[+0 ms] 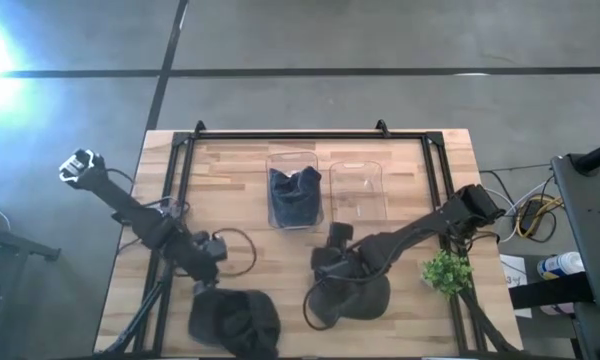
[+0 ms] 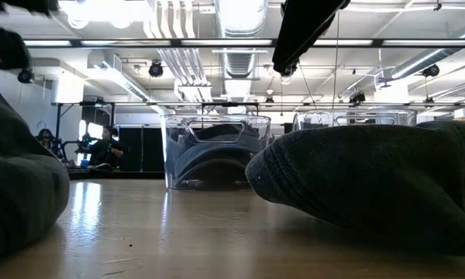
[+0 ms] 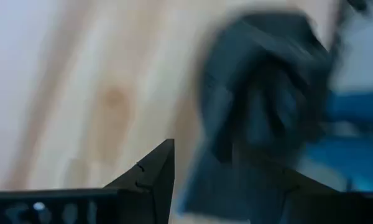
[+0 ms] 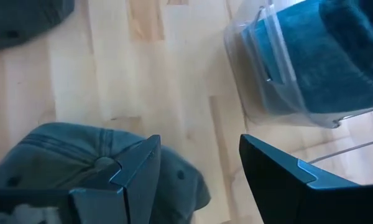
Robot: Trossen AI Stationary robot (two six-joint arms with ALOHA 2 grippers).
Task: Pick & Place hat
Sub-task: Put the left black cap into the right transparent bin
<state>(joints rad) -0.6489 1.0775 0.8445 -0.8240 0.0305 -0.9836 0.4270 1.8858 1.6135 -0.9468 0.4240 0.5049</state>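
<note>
Two dark grey hats lie on the wooden table near its near edge, the right one crown-up and the left one with its hollow showing. The left hat (image 1: 235, 320) (image 2: 15, 194) has my left gripper (image 1: 208, 278) at its far left side. In the blurred left wrist view this hat (image 3: 261, 106) shows beyond the open fingers of my left gripper (image 3: 227, 186). My right gripper (image 1: 330, 262) (image 4: 199, 168) is open at the far edge of the right hat (image 1: 352, 295) (image 4: 56, 155) (image 2: 372, 186), with one finger (image 4: 140, 171) over the crown. A third dark hat (image 1: 294, 195) lies inside the left clear bin (image 1: 295, 160). My left gripper stands open above the table near the left hat's far edge, but I cannot tell whether its fingers touch the hat, as the view is blurred. My right gripper is open over the right hat's far edge, and I cannot tell whether its finger touches the cloth.
Two clear bins stand side by side at mid-table: the left one (image 2: 213, 151) (image 4: 298, 62) holds a hat, and the right one (image 1: 358, 190) (image 2: 349, 120) holds nothing. A small green plant (image 1: 446, 272) stands at the table's right edge. A black frame (image 1: 300, 134) borders the table.
</note>
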